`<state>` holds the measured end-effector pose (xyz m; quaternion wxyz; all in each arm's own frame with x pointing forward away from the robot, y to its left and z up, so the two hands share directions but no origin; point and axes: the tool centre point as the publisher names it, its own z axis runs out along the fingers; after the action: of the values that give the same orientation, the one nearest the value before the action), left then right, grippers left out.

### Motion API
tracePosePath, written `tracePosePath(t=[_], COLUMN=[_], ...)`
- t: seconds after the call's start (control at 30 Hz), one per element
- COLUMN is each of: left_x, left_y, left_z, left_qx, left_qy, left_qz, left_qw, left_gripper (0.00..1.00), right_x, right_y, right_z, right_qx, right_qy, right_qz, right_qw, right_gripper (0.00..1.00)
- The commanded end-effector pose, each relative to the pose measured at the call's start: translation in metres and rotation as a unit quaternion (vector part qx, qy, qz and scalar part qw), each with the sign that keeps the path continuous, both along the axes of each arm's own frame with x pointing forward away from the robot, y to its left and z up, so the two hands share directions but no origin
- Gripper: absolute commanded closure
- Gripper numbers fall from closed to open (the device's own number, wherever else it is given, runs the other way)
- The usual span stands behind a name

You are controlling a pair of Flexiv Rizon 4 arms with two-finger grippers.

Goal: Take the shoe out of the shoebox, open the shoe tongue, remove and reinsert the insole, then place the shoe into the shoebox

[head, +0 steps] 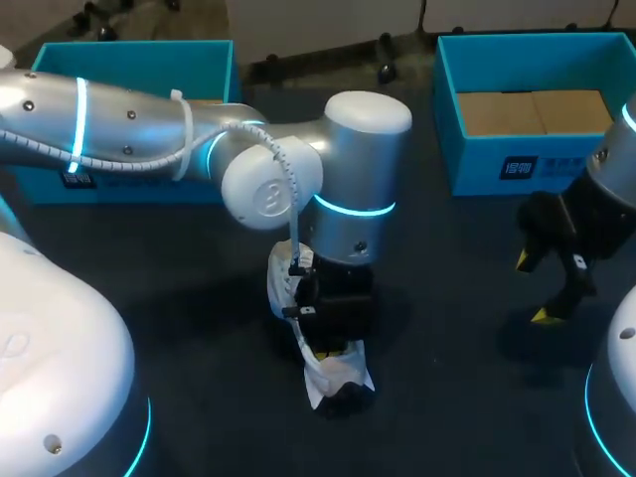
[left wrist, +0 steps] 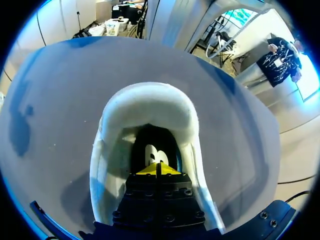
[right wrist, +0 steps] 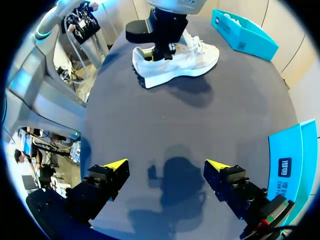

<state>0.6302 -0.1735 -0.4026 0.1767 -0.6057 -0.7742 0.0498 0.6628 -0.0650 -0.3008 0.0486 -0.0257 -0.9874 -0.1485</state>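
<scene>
The left jaws are pressed together, their yellow tips [left wrist: 167, 170] meeting with no gap, and they reach down into the heel opening of the shoe [left wrist: 147, 107]. Whether they pinch anything there cannot be told. Just ahead of the tips lies the dark insole [left wrist: 150, 152] with a white mark on it, ringed by the shoe's thick, padded white collar. The shoe [right wrist: 175, 62] is a white trainer with laces and a chunky pale sole, standing upright on the dark, matte surface [head: 447, 397], under the wrist of the silver left arm [head: 149, 124]. The right jaws hang over bare surface well apart from the shoe, spread wide, their yellow tips [right wrist: 116, 164] holding and touching nothing. A blue cardboard shoebox [head: 477, 164] with a brown inside sits at the far right of the surface, close to the right jaws, and another blue box [head: 129, 60] at the far left.
</scene>
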Motion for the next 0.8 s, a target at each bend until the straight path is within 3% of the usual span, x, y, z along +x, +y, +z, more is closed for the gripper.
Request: tracePosePath(t=[0.03,0.23,0.43,0.8], left_x=[-0.005,-0.010,-0.017,-0.014], left_y=[0.005,-0.001,-0.009,0.003], left_z=[0.020,0.032,0.008,-0.021], left_qx=[-0.006,-0.032,-0.015,-0.006], left_qy=[-0.011,-0.013,0.006,-0.010], left_qz=[-0.001,0.004,0.005,0.035], left_qw=[1.000,0.999,1.000,0.999], left_gripper=[1.00,1.00,1.00,1.00], right_x=[-0.001,-0.001,-0.001,-0.001], right_y=[-0.001,-0.001,-0.001,-0.001], right_z=[0.000,0.000,0.000,0.000], right_qx=[0.000,0.000,0.000,0.000], right_qy=[-0.001,-0.001,-0.001,-0.001], right_qz=[0.000,0.000,0.000,0.000], right_qw=[1.000,1.000,1.000,1.000], right_gripper=[0.00,0.00,0.00,0.00])
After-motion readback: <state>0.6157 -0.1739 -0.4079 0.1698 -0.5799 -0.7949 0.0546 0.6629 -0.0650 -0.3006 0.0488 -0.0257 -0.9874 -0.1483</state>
